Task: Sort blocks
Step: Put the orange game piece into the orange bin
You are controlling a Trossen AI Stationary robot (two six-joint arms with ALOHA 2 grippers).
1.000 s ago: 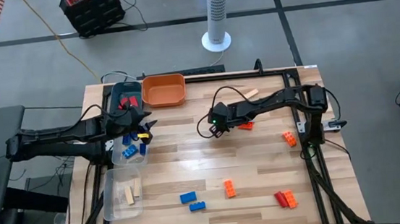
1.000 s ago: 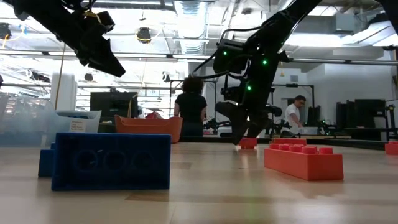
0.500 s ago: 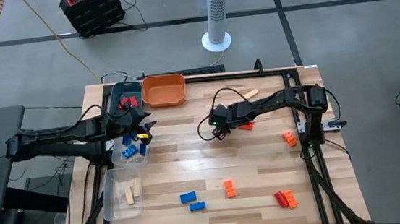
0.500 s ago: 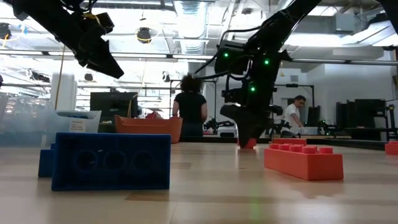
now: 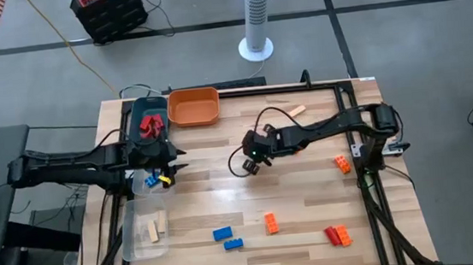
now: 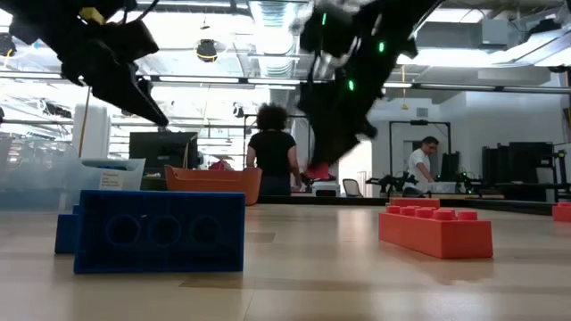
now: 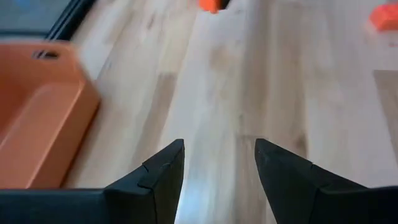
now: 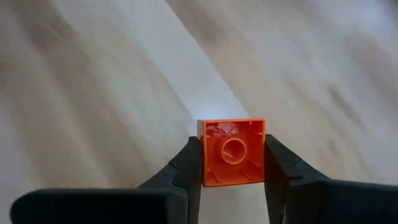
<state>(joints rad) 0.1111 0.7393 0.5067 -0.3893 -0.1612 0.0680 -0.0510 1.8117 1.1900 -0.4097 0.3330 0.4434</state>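
Two dark, near-black robot arms, slim and jointed, mounted on black frame rails. Thin black cables loop loosely along the right arm, and small green lights glow near its wrist. The left hand [image 7: 217, 180] has two matte black, wedge-shaped fingers. The right hand [image 8: 232, 163] has matching tapered black fingers.

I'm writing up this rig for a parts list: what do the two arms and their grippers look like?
Both arms are black and jointed. The right arm trails a looping black cable and shows small green lights near its wrist. Each of the left gripper and right gripper has two dark, matte, wedge-shaped fingers tapering to the tips.
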